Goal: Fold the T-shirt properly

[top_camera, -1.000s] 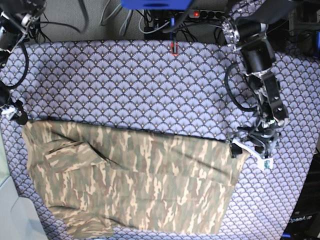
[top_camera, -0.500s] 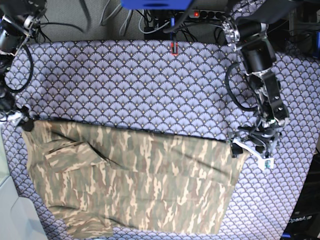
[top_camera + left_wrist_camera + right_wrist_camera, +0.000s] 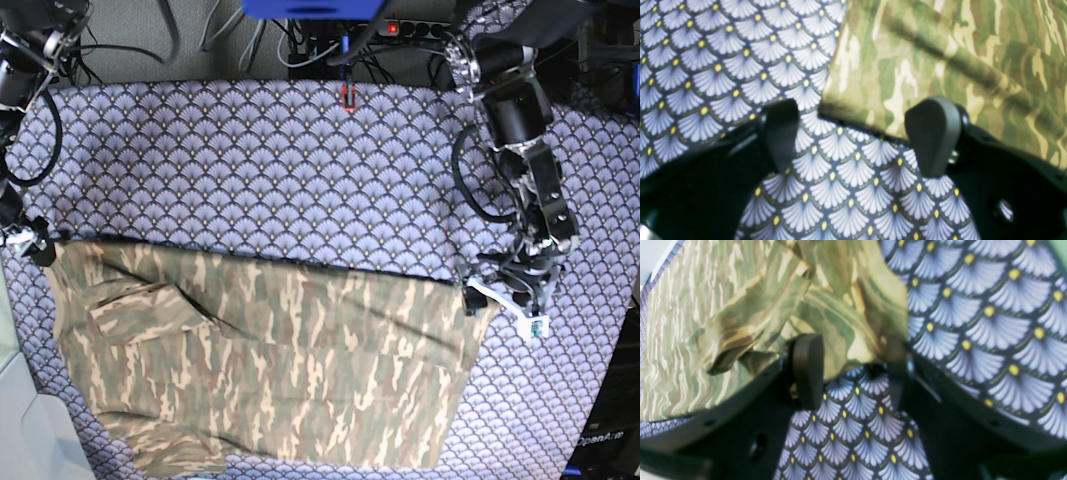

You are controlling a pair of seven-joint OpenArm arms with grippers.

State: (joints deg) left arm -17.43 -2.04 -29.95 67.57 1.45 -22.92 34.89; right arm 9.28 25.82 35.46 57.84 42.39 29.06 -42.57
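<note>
The camouflage T-shirt (image 3: 280,370) lies spread flat over the near half of the table. My left gripper (image 3: 475,298) is at its far right corner. In the left wrist view the gripper (image 3: 857,133) is open, low over the cloth, and the shirt corner (image 3: 840,100) lies just ahead between its fingers, not gripped. My right gripper (image 3: 40,250) is at the shirt's far left corner. In the right wrist view it (image 3: 851,371) is open, and rumpled shirt fabric (image 3: 840,323) lies between and over its fingertips.
The purple scallop-patterned cloth (image 3: 300,170) covers the whole table under the shirt. A small red object (image 3: 347,97) lies at its far edge. Cables and a power strip (image 3: 400,25) run behind the table. A pale surface (image 3: 15,400) borders the left edge.
My right gripper has shifted slightly around the shirt's far left corner, down-right and then back left. My left gripper and the shirt have hardly moved.
</note>
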